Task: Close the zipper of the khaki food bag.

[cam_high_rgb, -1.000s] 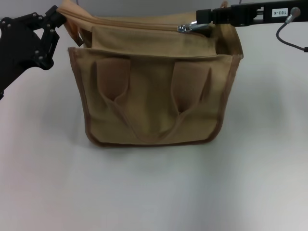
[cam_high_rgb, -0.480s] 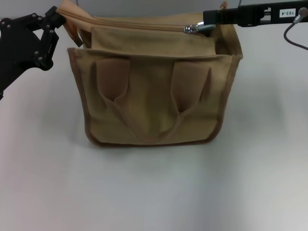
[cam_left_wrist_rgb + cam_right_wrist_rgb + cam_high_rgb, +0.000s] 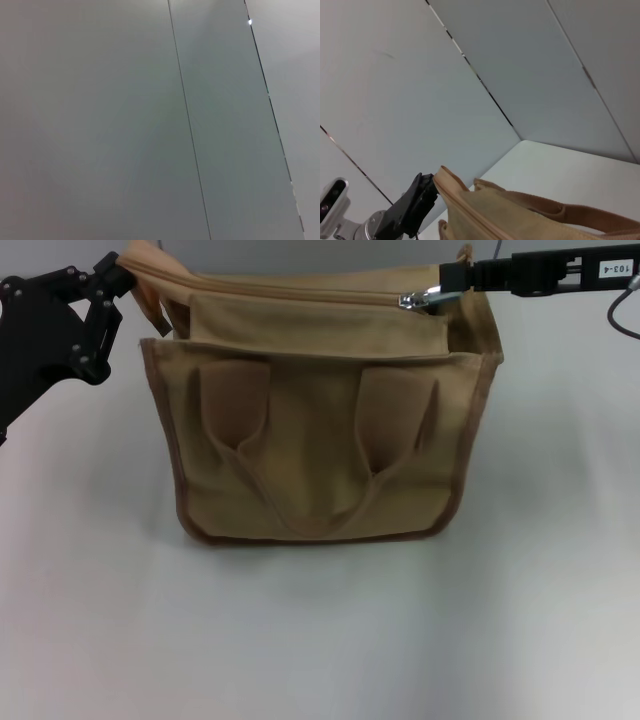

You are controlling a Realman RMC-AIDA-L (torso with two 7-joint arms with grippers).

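Pinching the bag's (image 3: 320, 440) top left corner, left gripper (image 3: 118, 278) anchors the fabric so the zipper (image 3: 300, 292) stays taut. Right gripper (image 3: 447, 285) is clamped on the silver pull tab (image 3: 418, 301) near the bag's right end. Judging by that, closure is almost done.

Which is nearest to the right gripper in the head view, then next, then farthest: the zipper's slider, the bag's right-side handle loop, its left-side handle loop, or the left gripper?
1. Slider: at the right gripper tip, on the khaki food bag top right.
2. Right handle loop: bag front, below.
3. Left handle loop: bag front, farther left.
4. Left gripper: at the bag's top left corner.
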